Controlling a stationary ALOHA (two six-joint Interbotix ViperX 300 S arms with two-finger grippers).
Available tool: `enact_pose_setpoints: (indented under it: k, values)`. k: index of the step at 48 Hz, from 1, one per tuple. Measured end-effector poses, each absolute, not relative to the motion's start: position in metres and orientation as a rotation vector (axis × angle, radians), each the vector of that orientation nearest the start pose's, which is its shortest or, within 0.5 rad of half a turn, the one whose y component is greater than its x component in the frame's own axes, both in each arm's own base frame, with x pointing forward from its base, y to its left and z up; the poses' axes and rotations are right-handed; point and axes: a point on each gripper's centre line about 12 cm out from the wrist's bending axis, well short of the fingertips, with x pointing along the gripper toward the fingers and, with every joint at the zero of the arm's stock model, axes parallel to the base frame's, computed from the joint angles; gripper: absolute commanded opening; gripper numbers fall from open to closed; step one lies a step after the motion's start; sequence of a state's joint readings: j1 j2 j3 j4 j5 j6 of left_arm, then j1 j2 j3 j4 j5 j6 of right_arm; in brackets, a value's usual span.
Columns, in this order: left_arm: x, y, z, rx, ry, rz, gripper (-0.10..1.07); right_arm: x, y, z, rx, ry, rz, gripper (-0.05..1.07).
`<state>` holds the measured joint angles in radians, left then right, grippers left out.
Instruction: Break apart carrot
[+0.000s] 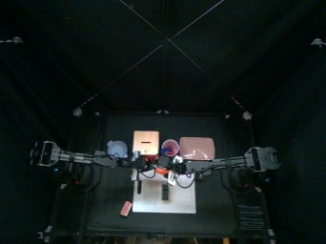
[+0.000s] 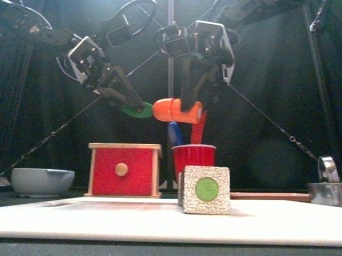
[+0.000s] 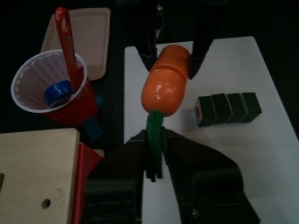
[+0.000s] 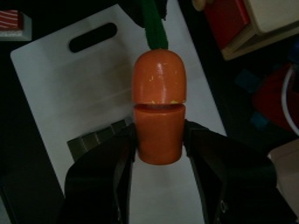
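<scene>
An orange toy carrot (image 2: 175, 108) with a green top (image 2: 138, 108) hangs level in the air above the white cutting board (image 2: 174, 205). My left gripper (image 2: 127, 103) is shut on the green top, which runs between its jaws in the left wrist view (image 3: 156, 144). My right gripper (image 2: 195, 108) is shut on the orange tip end. In the right wrist view the carrot (image 4: 160, 96) shows a seam across its middle, just above my right gripper (image 4: 160, 150). The carrot is in one piece.
Under the carrot stand a red cup (image 2: 194, 155) with utensils, a red wooden box (image 2: 123, 168) and a cube with a green oval (image 2: 205, 189). A grey bowl (image 2: 40, 181) sits far left. A dark green block (image 3: 228, 108) lies on the board. A pink plate (image 1: 196, 147) lies behind.
</scene>
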<state>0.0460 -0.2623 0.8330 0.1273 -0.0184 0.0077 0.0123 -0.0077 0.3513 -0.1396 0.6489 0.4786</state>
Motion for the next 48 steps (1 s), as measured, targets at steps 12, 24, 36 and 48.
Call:
enact_pose_setpoints:
  k: [12, 24, 36, 48]
  values:
    - [0.333, 0.014, 0.208, 0.133, 0.554, -0.001, 0.44, 0.404, -0.005, 0.228, 0.289, 0.963, -0.246, 0.43]
    - [0.329, 0.015, 0.205, 0.128, 0.565, 0.002, 0.44, 0.404, -0.005, 0.227, 0.287, 0.965, -0.247, 0.36]
    - [0.318, 0.014, 0.208, 0.132, 0.547, 0.0, 0.44, 0.401, -0.007, 0.223, 0.285, 0.97, -0.251, 0.33]
    - [0.303, 0.014, 0.213, 0.129, 0.53, 0.004, 0.44, 0.395, -0.007, 0.221, 0.299, 0.986, -0.258, 0.33]
